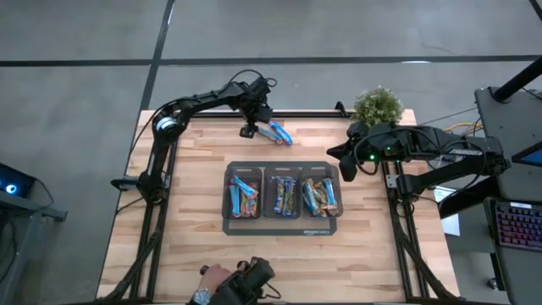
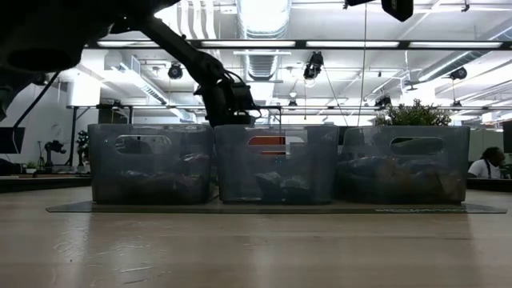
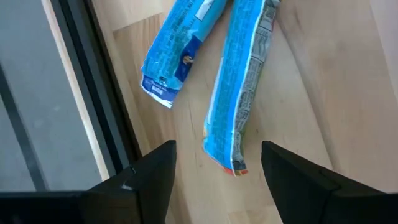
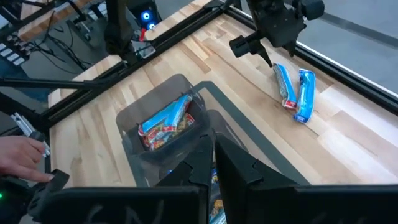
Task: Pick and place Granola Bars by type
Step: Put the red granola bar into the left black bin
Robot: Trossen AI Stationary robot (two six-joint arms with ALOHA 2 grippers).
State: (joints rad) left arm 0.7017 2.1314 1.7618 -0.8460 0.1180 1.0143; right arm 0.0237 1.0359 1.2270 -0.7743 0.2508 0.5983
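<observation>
Two light-blue Granola Bars (image 1: 278, 132) lie flat on the wood side by side near the table's far edge. In the left wrist view they show as one bar (image 3: 180, 53) and a longer one (image 3: 239, 93). My left gripper (image 3: 214, 180) hangs open just above them, pointing steeply down. Its fingers stand on either side of the longer bar's near end (image 3: 231, 158) without touching it. More bars fill three clear bins (image 1: 282, 196) at the table's middle. My right gripper (image 4: 214, 158) is shut with nothing in it, raised over the table's right side (image 1: 345, 161).
The three bins stand in a row on a dark tray (image 1: 282, 227): light-blue bars on the left, dark-blue in the middle, light-blue and tan-brown on the right. A small potted plant (image 1: 377, 106) stands at the far right. A person's hand (image 1: 212, 278) rests at the near edge.
</observation>
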